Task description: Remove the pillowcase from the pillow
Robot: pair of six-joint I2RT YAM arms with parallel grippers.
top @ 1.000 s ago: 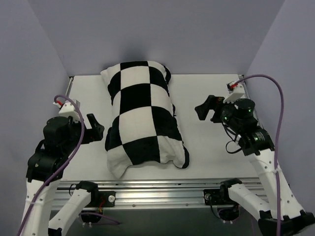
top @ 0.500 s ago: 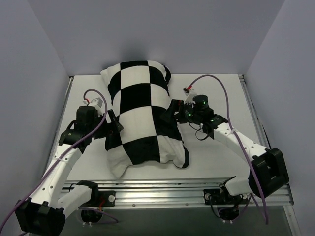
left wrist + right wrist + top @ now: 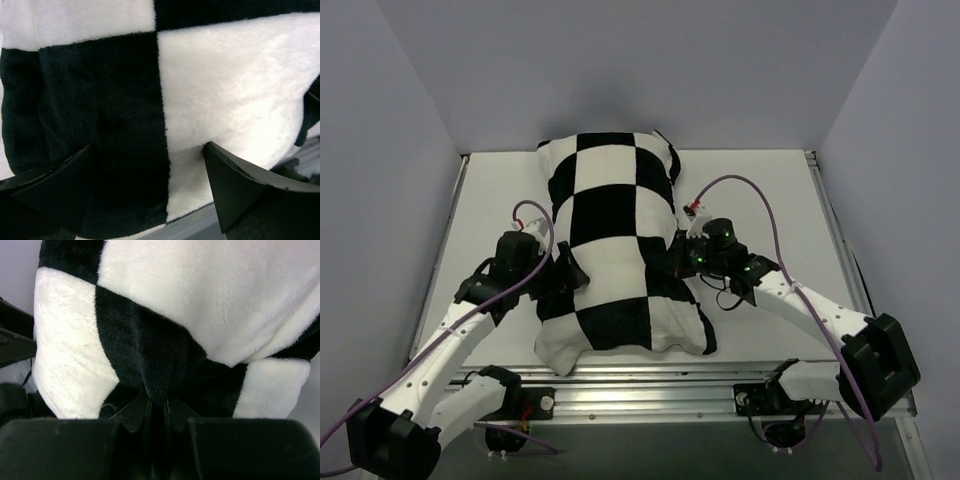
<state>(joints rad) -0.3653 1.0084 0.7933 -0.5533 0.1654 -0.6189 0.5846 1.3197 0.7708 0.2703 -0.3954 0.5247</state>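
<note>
The black-and-white checkered pillowcase [image 3: 610, 250] lies lengthwise on the white table [image 3: 770, 190], plump and full. The pillow is hidden inside it. My left gripper [image 3: 563, 275] presses against the case's left flank, open, with its fingers spread over a black and a white square [image 3: 149, 147]. My right gripper [image 3: 678, 258] is at the right flank, shut on a pinched fold of black pillowcase fabric [image 3: 159, 400]. In the left wrist view the pillowcase [image 3: 225, 85] fills the frame. In the right wrist view the pillowcase [image 3: 200, 300] bulges above the fingers.
A metal rail [image 3: 650, 385] runs along the table's near edge, just below the pillowcase's near end. Purple walls [image 3: 390, 150] close in the table on the left, back and right. Purple cables [image 3: 740, 185] loop over both arms.
Both arms have swung in from the table's sides to the pillowcase's flanks. The right gripper has shut on a fold of fabric. The pillowcase has shifted slightly right and straightened.
</note>
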